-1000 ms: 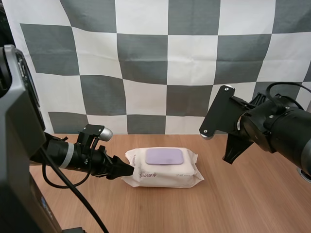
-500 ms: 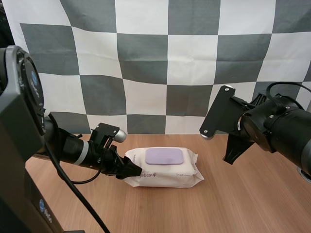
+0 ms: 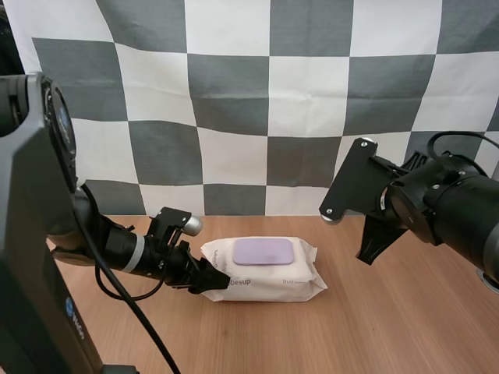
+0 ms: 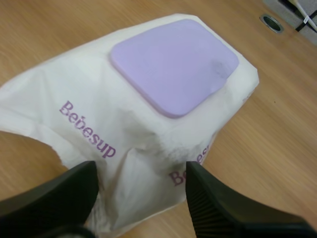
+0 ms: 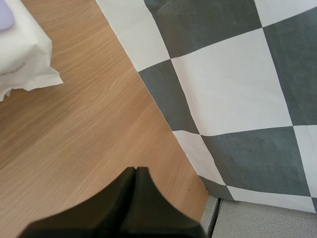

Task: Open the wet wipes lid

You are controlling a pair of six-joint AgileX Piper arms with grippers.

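Left gripper [image 3: 212, 282] — arm stretched low over the table [image 3: 390, 327], fingers spread, straddling one end of the wet wipes pack [image 3: 269, 279]. Pack lies flat mid-table, purple lid [image 3: 263, 251] closed. Right gripper [image 5: 136, 173] clenched on nothing — arm raised, well apart from pack.

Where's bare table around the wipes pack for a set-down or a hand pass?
Free: the table strip in front of the pack of wet wipes, and the stretch right of it, below the raised right gripper. A narrow strip behind the pack too. Crowded: the pack's left end, where the left gripper straddles it.
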